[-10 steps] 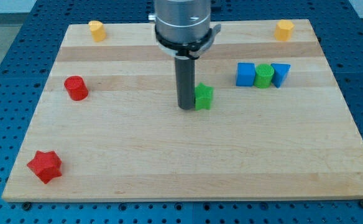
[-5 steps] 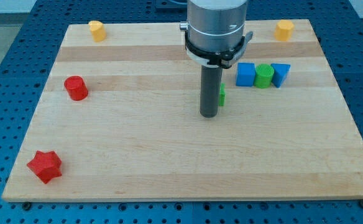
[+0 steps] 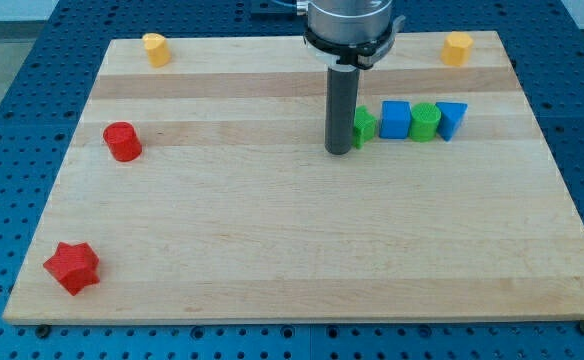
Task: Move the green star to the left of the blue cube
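Note:
The green star (image 3: 365, 127) sits on the wooden board, partly hidden behind my rod, and lies right against the left side of the blue cube (image 3: 396, 119). My tip (image 3: 340, 151) is at the star's left side, touching or nearly touching it. To the cube's right stand a green cylinder (image 3: 426, 121) and a blue triangular block (image 3: 452, 118), all in one row.
A red cylinder (image 3: 122, 141) stands at the view's left and a red star (image 3: 72, 267) at the bottom left. A yellow block (image 3: 154, 48) is at the top left and another yellow block (image 3: 457, 47) at the top right.
My tip has moved to the view's right and slightly up, pushing the green star right until it sits beside the blue cube.

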### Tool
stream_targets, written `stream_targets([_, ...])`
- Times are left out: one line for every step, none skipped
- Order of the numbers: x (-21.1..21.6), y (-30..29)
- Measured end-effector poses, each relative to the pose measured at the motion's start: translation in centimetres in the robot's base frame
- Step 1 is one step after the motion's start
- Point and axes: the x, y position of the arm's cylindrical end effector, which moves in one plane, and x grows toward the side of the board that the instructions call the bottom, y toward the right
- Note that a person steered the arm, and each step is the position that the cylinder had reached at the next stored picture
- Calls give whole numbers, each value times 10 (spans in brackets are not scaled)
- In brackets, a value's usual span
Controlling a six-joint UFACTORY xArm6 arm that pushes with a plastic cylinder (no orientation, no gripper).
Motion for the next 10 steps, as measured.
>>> stream_targets([-5,0])
stream_targets([-10,0])
stream_targets([-10,0])
stream_targets([-10,0])
stream_targets([-14,0])
stream_targets([-15,5])
stream_targets([-15,14])
stream_targets([-15,15])
stream_targets([-13,4])
stream_targets([-15,-38])
